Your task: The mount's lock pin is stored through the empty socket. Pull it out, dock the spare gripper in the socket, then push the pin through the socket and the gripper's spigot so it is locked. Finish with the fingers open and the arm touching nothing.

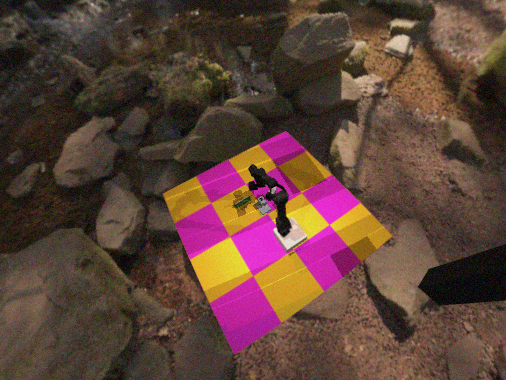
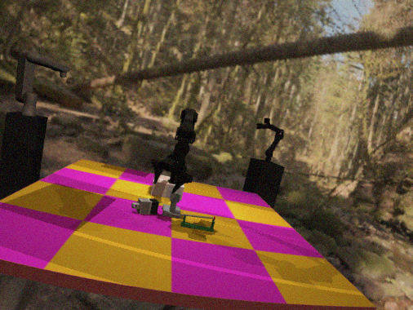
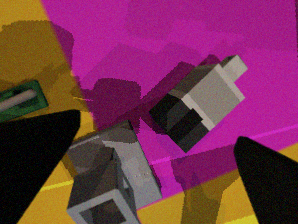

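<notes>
Currently, exterior: gripper (image 2: 166, 179) (image 3: 158, 130) open, nothing held, above the mount (image 2: 172, 209) (image 3: 132, 160) (image 1: 262, 205). Wrist: spare gripper (image 3: 158, 130) (image 2: 146, 206) lies between the fingertips' lines of reach, mount nearer left-hand finger in frame. Top: pin (image 1: 243, 200) (image 2: 200, 216) (image 3: 19, 99) on green rack (image 1: 243, 202) (image 2: 197, 225) (image 3: 39, 94), beside claw.

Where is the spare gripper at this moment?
In the wrist view, the spare gripper lies on a magenta square, right of the grey mount; the green rack is at the far left.
</notes>
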Action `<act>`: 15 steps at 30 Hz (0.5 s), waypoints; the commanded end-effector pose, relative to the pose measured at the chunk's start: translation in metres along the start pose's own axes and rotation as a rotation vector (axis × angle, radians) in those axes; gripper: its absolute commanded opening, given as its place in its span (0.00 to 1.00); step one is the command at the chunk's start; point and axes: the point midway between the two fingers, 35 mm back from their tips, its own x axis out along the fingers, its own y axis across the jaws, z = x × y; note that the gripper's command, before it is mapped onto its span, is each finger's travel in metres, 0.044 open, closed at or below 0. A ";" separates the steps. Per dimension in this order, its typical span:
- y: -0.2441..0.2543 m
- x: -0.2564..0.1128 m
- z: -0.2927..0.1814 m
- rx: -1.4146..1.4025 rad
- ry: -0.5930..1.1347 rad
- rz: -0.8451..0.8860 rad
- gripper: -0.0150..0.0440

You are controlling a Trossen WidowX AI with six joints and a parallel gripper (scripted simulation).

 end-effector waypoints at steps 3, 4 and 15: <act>-0.049 -0.009 0.004 0.659 -0.266 -0.096 1.00; -0.049 -0.009 0.004 0.659 -0.266 -0.096 1.00; -0.050 -0.009 0.003 0.665 -0.258 -0.097 1.00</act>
